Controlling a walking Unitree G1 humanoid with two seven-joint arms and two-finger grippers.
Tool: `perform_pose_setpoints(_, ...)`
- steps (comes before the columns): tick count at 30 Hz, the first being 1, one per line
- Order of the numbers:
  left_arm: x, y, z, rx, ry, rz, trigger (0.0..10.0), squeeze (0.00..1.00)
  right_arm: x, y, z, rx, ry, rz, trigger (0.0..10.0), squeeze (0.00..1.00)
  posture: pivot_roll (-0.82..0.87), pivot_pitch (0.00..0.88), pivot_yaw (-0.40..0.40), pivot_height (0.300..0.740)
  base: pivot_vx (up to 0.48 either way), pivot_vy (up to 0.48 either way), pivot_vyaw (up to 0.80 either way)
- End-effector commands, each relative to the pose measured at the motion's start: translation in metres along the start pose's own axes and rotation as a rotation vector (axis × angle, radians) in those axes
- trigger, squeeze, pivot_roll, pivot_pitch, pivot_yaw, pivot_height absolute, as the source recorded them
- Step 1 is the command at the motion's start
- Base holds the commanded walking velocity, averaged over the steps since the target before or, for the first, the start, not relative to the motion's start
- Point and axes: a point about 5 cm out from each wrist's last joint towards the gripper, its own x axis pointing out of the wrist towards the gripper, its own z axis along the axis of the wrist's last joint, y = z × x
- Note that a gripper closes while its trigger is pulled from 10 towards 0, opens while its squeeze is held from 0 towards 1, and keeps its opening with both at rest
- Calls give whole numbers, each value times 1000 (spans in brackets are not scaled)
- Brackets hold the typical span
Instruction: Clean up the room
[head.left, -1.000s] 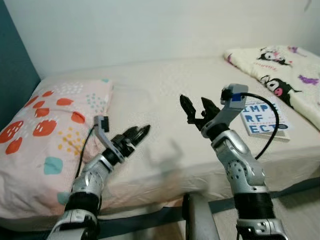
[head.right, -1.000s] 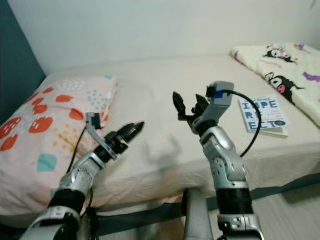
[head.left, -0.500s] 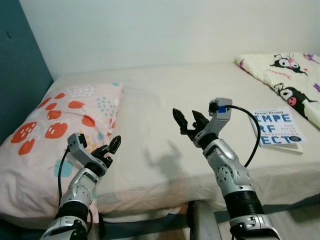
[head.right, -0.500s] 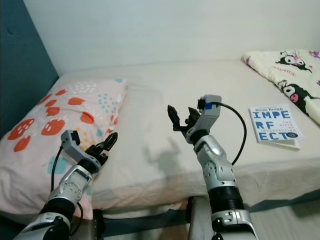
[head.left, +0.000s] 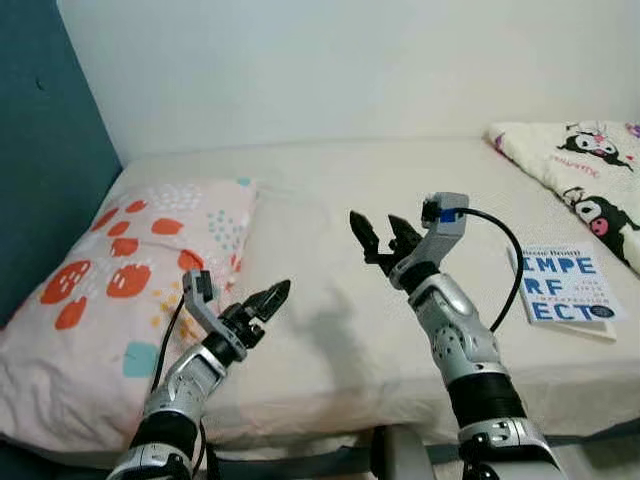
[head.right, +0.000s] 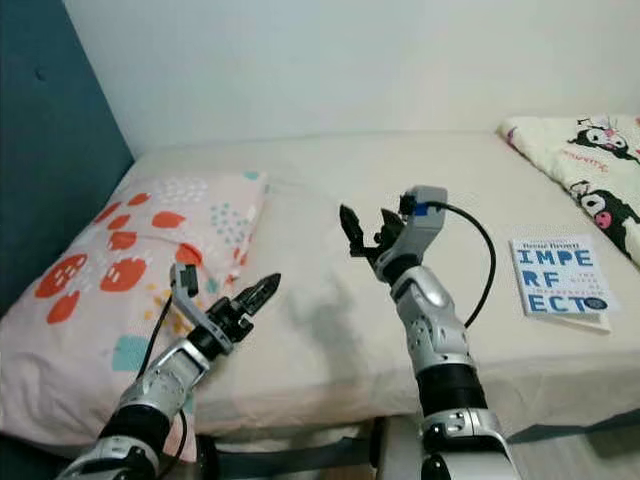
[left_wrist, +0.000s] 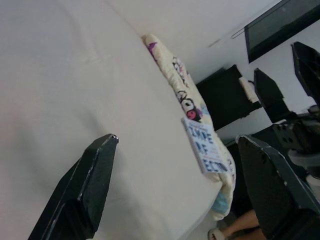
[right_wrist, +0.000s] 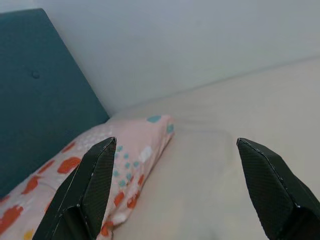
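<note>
Bed (head.left: 330, 330) holds pillow (head.left: 130, 290), book (head.left: 563, 288) and blanket (head.left: 585, 165); both grippers' fingers spread, empty.

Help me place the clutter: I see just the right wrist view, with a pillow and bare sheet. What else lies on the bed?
Observer: A book lies flat near the front edge of the bed, to the robot's right.
Operator: Anything beyond it?
Observer: A cartoon-print blanket is bunched at the bed's far right.
Operator: And the left pincer?
Observer: The left pincer is open and holds nothing. It hovers near the bed's front edge, beside the pillow.
</note>
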Motion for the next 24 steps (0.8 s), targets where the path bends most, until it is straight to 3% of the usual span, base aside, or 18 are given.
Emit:
perform_pose_setpoints(1,-8,6,2,5,11,18,10000,0,1,-3,-1,-5,3,-11,10000,0,54,0,-32,604,0,0,0)
perform_pose_setpoints(7,-20,17,14,12,1,65,10000,0,1,-7,-3,-2,2,-27,10000,0,60,0,-32,628,0,0,0)
perform_pose_setpoints(18,-62,53,0,2,10,395,10000,0,2,-1,-11,-25,26,21,10000,0,65,0,-28,671,0,0,0)
perform_pose_setpoints(19,-72,59,-1,8,3,472,10000,0,2,3,-13,-41,39,48,10000,0,65,0,-29,676,0,0,0)
perform_pose_setpoints(20,-72,59,-1,8,3,472,10000,0,2,3,-13,-41,39,48,10000,0,65,0,-29,676,0,0,0)
perform_pose_setpoints(22,-98,73,-2,20,-14,650,10000,0,1,13,-21,-65,72,125,10000,0,70,0,-35,685,0,0,0)
perform_pose_setpoints(24,-116,80,-4,36,-14,757,10000,0,1,21,-27,-84,101,184,10000,0,73,0,-38,695,0,0,0)
